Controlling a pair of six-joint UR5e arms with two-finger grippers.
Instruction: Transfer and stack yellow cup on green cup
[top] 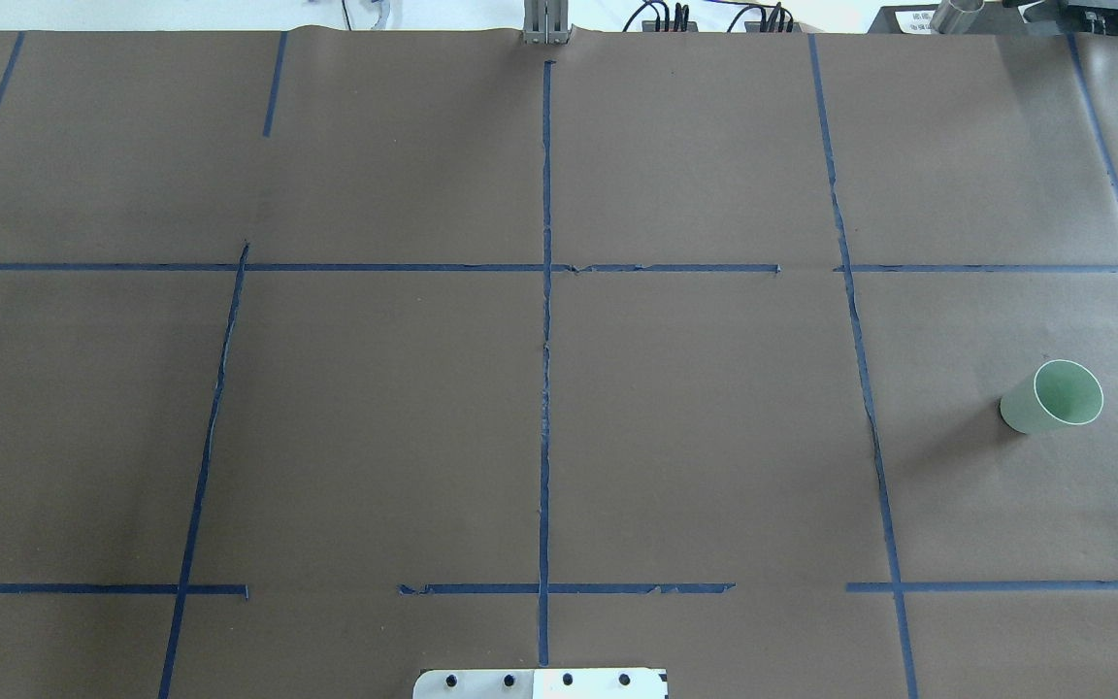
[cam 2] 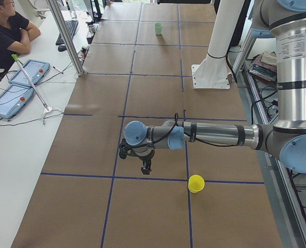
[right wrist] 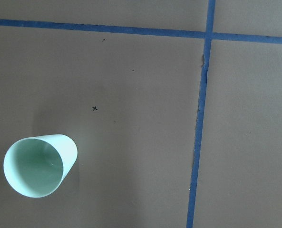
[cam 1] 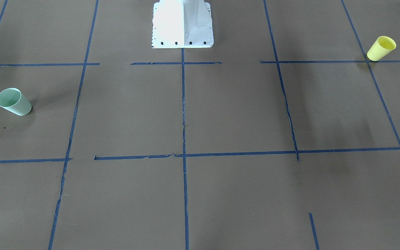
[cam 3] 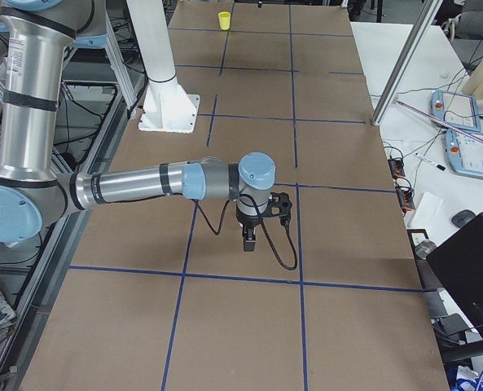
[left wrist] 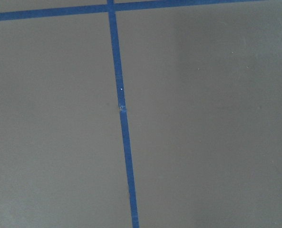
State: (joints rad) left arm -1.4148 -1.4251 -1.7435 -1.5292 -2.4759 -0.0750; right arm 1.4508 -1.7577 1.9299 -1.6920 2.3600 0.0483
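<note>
I am hanging my left gripper (cam 2: 146, 166) above the brown table (top: 375, 437), fingers pointing down, near the middle of the left side view. The yellow cup (cam 2: 195, 183) is standing upright to the right of it and a little lower in that frame, near the gripper but apart from it, with its base at a line of blue tape (left wrist: 124, 128). In the front-facing view this cup is sitting in the upper right corner. My left wrist camera is looking straight down on brown paper crossed by the tape. I cannot tell whether this gripper's jaws are standing wide or narrow.

My right gripper (cam 3: 250, 240) is hanging over the table in the centre of the right side view, also pointing down. The green cup (right wrist: 38, 165) is standing upright in the lower left of my right wrist view, its mouth opening toward the camera, well off the frame's centre. In the overhead view it is sitting at the right, about halfway down; in the front-facing view it is at the left edge. The two cups are standing well apart, at opposite ends of the table. I cannot tell how far this gripper is opening either
</note>
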